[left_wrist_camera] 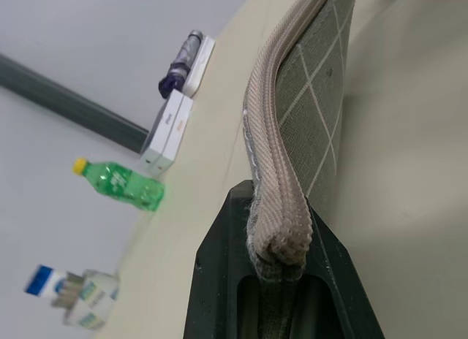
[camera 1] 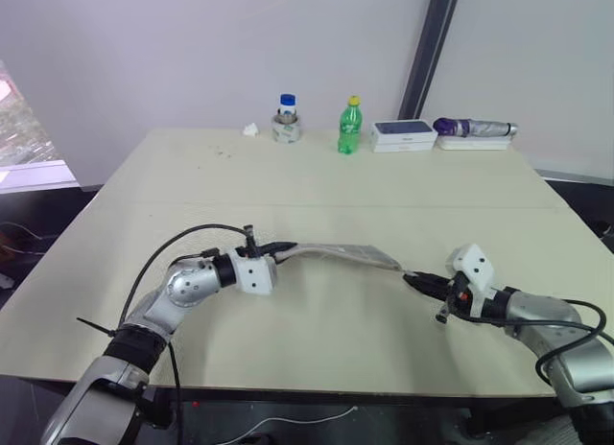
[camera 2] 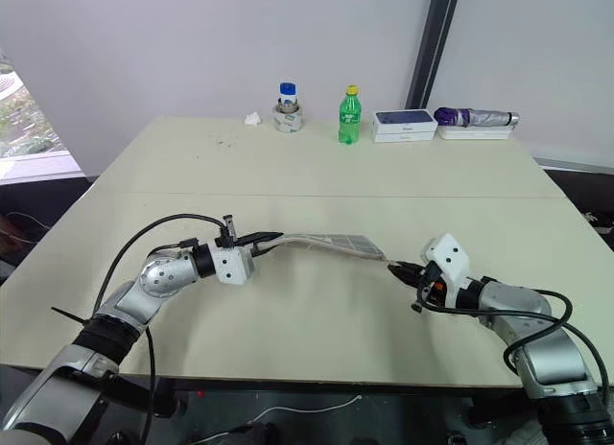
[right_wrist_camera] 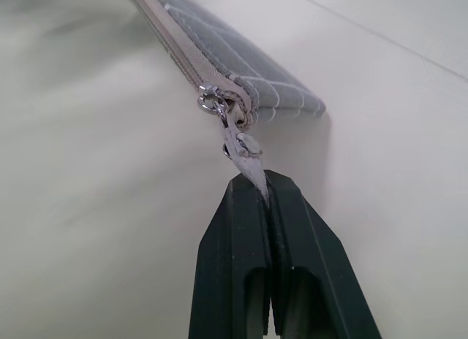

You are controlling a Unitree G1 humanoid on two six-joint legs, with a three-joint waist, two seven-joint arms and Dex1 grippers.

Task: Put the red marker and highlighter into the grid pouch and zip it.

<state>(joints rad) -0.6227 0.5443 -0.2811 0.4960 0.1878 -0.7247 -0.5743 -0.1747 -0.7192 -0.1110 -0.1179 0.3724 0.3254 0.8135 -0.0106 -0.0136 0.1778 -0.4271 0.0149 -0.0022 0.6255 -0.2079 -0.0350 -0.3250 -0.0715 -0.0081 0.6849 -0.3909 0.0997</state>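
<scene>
Grid pouch [camera 1: 341, 256] strung between my two tools, mid-frame, above the worktop [camera 1: 317, 186].
My left tool [camera 1: 280, 248] pinches its zipper end; my right tool [camera 1: 413, 279] is pressed together on the pull tab [right_wrist_camera: 243, 150], zipper drawn to that end.

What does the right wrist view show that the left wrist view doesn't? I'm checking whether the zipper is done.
Right wrist view: the right gripper pinching the zipper pull tab at the pouch's end corner, the zip run shut up to there.
Left wrist view: the left gripper clamping the pouch's other end, plus a green soda bottle, white boxes and a jar at the table's far edge.
Both: the grid pouch and the table.
</scene>
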